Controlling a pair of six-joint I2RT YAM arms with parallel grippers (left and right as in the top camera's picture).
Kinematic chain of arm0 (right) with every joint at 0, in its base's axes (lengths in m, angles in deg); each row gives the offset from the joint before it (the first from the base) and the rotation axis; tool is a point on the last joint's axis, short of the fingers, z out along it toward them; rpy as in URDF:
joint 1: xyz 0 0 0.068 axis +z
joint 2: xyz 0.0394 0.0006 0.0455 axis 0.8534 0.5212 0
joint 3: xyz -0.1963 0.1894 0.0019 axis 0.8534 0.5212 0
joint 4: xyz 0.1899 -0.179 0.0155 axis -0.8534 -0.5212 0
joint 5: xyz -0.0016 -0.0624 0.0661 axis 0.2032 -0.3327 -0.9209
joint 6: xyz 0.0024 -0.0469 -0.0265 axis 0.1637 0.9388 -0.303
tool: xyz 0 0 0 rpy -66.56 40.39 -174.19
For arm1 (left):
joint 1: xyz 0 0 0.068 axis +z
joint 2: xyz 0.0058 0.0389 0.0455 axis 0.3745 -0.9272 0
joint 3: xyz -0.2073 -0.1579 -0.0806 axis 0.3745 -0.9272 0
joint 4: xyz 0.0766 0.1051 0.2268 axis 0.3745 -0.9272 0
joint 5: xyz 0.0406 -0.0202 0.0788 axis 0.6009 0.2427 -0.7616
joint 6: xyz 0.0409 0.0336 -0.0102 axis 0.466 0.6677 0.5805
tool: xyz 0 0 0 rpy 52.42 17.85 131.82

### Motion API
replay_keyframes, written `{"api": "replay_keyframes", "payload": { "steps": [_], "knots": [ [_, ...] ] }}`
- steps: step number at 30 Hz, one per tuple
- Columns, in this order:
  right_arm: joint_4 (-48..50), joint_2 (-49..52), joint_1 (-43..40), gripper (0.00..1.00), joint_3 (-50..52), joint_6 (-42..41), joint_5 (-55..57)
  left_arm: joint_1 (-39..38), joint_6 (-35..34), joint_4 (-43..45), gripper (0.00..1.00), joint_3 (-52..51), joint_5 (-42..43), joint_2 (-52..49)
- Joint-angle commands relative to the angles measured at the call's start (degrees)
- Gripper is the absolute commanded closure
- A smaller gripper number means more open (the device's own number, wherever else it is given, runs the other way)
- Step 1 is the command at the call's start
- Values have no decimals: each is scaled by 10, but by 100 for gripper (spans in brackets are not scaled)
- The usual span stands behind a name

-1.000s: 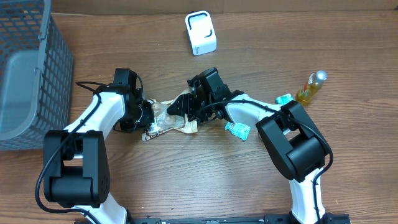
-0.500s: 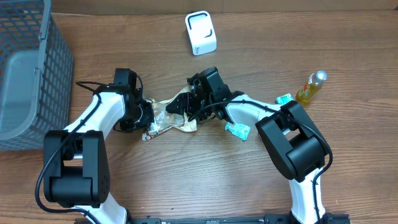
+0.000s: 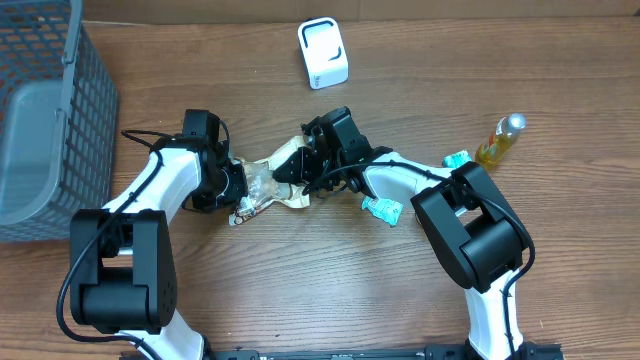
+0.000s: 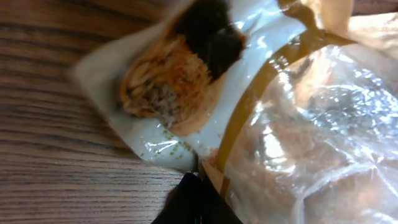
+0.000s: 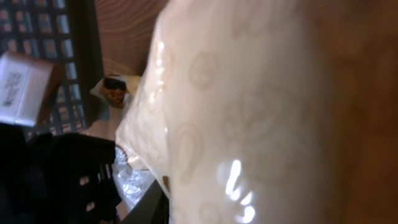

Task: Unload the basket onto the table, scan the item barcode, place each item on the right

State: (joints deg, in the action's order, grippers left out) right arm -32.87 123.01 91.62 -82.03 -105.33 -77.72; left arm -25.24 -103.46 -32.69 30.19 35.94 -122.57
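Both ends of the packet [image 3: 262, 186] are covered by the left pincer [image 3: 239, 189] and the right pincer [image 3: 286, 168]; the right jaws' stance cannot be read. Both wrist views render the packet blurred. The basket [image 3: 95, 105] is cut by the picture's left and top edges.

clear-and-tan snack packet [image 3: 263, 186]; grey mesh basket [image 3: 92, 100]; brown woodgrain table [image 3: 330, 290].

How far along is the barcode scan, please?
Done: the packet is gripped by the left gripper. In hand: the right gripper appears to clamp its other end. Left: bringing it to the white scanner, from which it lies well apart.
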Motion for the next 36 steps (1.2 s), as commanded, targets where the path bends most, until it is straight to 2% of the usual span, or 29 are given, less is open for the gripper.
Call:
{"api": "replay_keyframes", "payload": {
  "steps": [1, 8, 14, 17, 24, 28, 30, 33, 36],
  "knots": [
    [18, 10, 5, 85, 2, 16, -56, -3, -3, 2, 94, -7, 19, -1],
    [22, 10, 3, 96, 2, 15, -69, -3, -1, -2, 94, -7, 19, -1],
    [23, 10, -2, 96, 2, 16, -100, -3, 1, -2, 95, -7, 3, -1],
    [27, 10, -12, 96, 2, 54, -143, 0, 2, -10, 96, 2, 5, -1],
    [31, -1, -56, 96, 1, 92, -239, 37, 5, -103, 96, 141, 6, -1],
    [31, -15, -67, 96, 1, 107, -250, 59, 8, -135, 96, 213, 5, -1],
    [31, -25, -68, 96, 1, 110, -250, 68, 9, -138, 91, 233, 2, -1],
    [31, -47, -68, 96, 1, 123, -250, 86, 9, -130, 75, 246, -31, -1],
    [31, -73, -68, 96, 1, 123, -250, 102, 5, -127, 73, 246, -84, -1]
  ]
}}
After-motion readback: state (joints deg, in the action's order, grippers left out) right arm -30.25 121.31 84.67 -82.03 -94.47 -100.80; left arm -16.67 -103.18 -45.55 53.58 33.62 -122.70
